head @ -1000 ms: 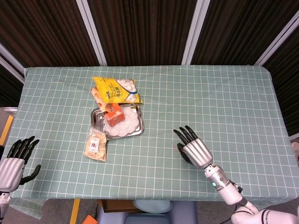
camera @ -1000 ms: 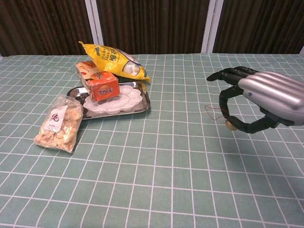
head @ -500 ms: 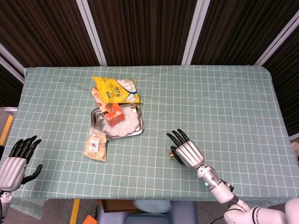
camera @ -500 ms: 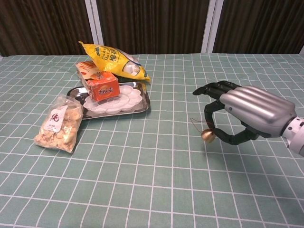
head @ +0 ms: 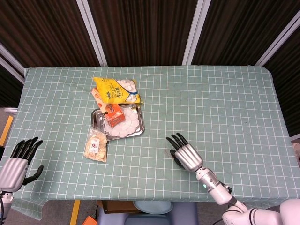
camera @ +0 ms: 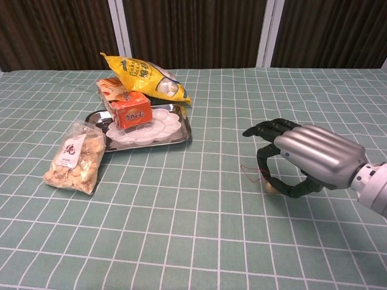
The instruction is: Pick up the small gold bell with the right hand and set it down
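The small gold bell [camera: 271, 188] sits low, at or just above the green checked cloth, with its thin red string [camera: 248, 172] trailing to the left. My right hand [camera: 302, 160] arches over it and pinches its string between thumb and fingers. In the head view the right hand [head: 185, 153] is near the table's front middle and hides the bell. My left hand [head: 18, 163] hangs off the front left corner, fingers apart, holding nothing.
A steel tray [camera: 184, 136] at the left holds a white plate and an orange box [camera: 124, 106]. A yellow snack bag [camera: 142, 72] leans on the tray's far side. A clear bag of nuts [camera: 75, 157] lies in front of the tray.
My right hand has carried the bell left and toward the front edge, then lowered it from mid-air down to the cloth. The left hand has barely moved.
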You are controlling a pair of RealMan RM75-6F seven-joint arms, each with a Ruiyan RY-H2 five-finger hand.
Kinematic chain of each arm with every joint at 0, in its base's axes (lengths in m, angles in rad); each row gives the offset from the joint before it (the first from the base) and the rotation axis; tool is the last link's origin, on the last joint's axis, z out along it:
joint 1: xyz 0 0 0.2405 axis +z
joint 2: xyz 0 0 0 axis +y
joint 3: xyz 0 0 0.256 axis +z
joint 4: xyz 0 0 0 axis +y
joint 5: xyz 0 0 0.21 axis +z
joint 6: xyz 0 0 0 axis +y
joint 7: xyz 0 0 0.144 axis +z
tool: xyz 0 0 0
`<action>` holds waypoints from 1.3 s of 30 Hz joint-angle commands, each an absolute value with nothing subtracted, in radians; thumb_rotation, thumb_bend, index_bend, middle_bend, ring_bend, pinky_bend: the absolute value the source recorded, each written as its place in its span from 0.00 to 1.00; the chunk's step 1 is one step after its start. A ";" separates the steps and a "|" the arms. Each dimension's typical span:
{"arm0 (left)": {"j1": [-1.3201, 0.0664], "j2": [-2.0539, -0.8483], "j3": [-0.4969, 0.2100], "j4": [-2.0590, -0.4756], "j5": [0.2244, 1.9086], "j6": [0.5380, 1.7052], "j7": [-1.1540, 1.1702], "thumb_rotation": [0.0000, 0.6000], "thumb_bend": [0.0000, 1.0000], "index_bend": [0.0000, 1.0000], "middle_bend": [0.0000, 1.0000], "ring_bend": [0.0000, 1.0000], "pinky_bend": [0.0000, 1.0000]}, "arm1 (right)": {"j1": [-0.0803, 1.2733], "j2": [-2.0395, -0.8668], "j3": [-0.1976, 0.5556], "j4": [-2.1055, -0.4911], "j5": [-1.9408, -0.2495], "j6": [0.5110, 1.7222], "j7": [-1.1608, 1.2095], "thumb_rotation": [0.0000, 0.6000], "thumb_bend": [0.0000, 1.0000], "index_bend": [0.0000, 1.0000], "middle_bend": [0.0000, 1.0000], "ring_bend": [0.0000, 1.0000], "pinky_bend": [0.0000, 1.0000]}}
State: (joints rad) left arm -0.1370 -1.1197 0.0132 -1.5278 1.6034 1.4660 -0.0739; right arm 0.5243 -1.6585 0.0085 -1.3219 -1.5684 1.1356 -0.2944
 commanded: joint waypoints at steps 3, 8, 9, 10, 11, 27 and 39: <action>-0.136 -1.119 0.014 -1.530 1.603 1.467 -0.070 1.00 0.40 0.00 0.00 0.00 0.05 | 0.521 -1.667 0.004 -1.312 -1.571 1.138 -0.294 1.00 0.55 0.86 0.19 0.00 0.00; -0.133 -1.117 0.013 -1.531 1.601 1.472 -0.071 1.00 0.40 0.00 0.00 0.00 0.05 | 0.519 -1.671 -0.003 -1.302 -1.573 1.133 -0.292 1.00 0.55 0.84 0.19 0.00 0.00; -0.133 -1.117 0.012 -1.532 1.600 1.472 -0.070 1.00 0.40 0.00 0.00 0.00 0.05 | 0.519 -1.671 -0.004 -1.301 -1.573 1.132 -0.292 1.00 0.55 0.83 0.19 0.00 0.00; -0.133 -1.118 0.012 -1.533 1.599 1.472 -0.068 1.00 0.40 0.00 0.00 0.00 0.05 | 0.519 -1.670 -0.004 -1.302 -1.572 1.131 -0.292 1.00 0.55 0.82 0.19 0.00 0.00; -0.133 -1.118 0.012 -1.533 1.599 1.471 -0.067 1.00 0.40 0.00 0.00 0.00 0.05 | 0.518 -1.669 -0.004 -1.303 -1.570 1.130 -0.291 1.00 0.55 0.79 0.19 0.00 0.00; -0.131 -1.117 0.014 -1.536 1.605 1.478 -0.070 1.00 0.40 0.00 0.00 0.00 0.05 | 0.500 -1.559 -0.014 -1.438 -1.543 1.115 -0.311 1.00 0.55 0.27 0.11 0.00 0.00; -0.118 -1.126 0.007 -1.522 1.613 1.515 -0.055 1.00 0.40 0.00 0.00 0.00 0.04 | 0.308 -1.245 -0.068 -1.700 -1.594 1.423 -0.261 1.00 0.53 0.00 0.00 0.00 0.00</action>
State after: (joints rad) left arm -0.1191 -1.1246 0.0078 -1.5236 1.6126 1.5131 -0.0586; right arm 0.3490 -1.2909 -0.0499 -1.6668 -1.5786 1.3744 -0.2831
